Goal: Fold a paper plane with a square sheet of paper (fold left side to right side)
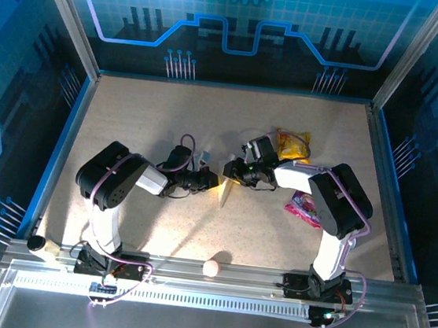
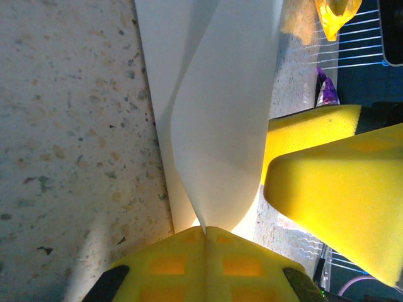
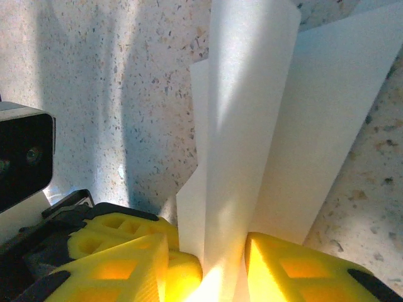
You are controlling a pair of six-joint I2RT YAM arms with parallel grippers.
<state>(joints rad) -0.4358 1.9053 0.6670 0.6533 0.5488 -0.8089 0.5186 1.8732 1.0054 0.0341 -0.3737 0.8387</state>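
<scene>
Yellow left fingers [image 2: 170,267] pinch shut on one tip of the square sheet of paper [image 2: 220,126], which stands curled on edge mid-tabletop [image 2: 75,126]. The right fingers [image 3: 296,267] straddle it, grip unclear. The left-to-right fold seems underway, with no crease yet.

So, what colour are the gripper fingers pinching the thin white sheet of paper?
Bright yellow fingers on the white paper sheet, best in right wrist view.
</scene>
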